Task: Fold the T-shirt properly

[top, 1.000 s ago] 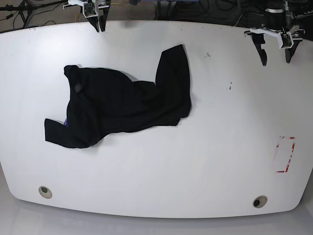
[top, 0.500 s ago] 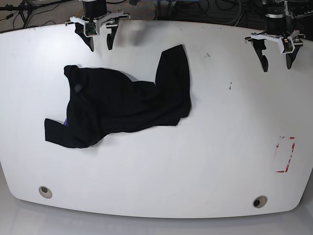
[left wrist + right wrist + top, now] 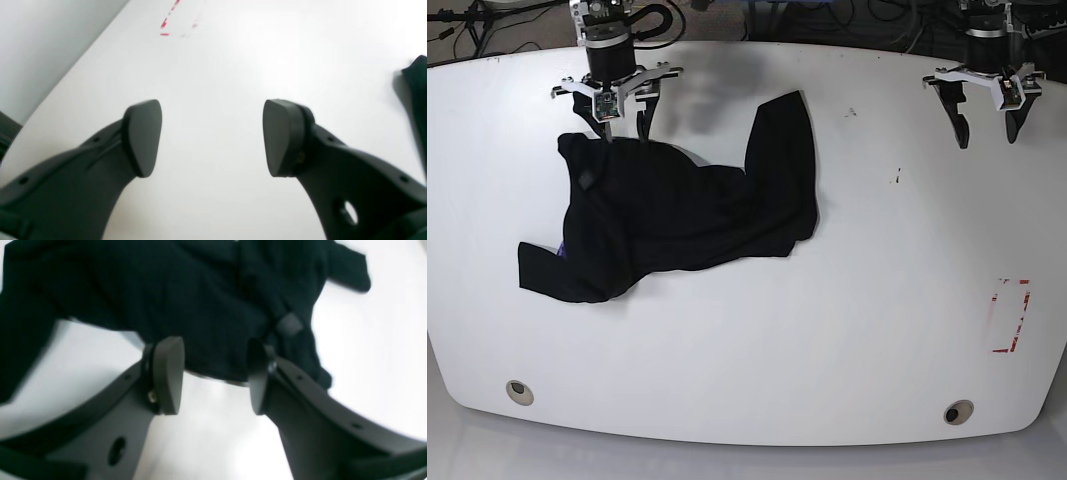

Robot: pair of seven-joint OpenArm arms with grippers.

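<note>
The T-shirt [image 3: 667, 205] lies crumpled on the left half of the white counter [image 3: 877, 300]. The right pincer [image 3: 619, 130] hangs open just over its far edge. The left pincer [image 3: 985, 130] is open too, well apart over bare counter.

You've got a white table [image 3: 847, 300] with rounded corners; the black T-shirt [image 3: 677, 205] lies crumpled on its left half, one sleeve pointing toward the far edge; red dashed marking [image 3: 1010, 316] sits near the right edge; two round grommets [image 3: 519, 391] along the near edge; small dark specks [image 3: 897, 178] right of centre.
</note>
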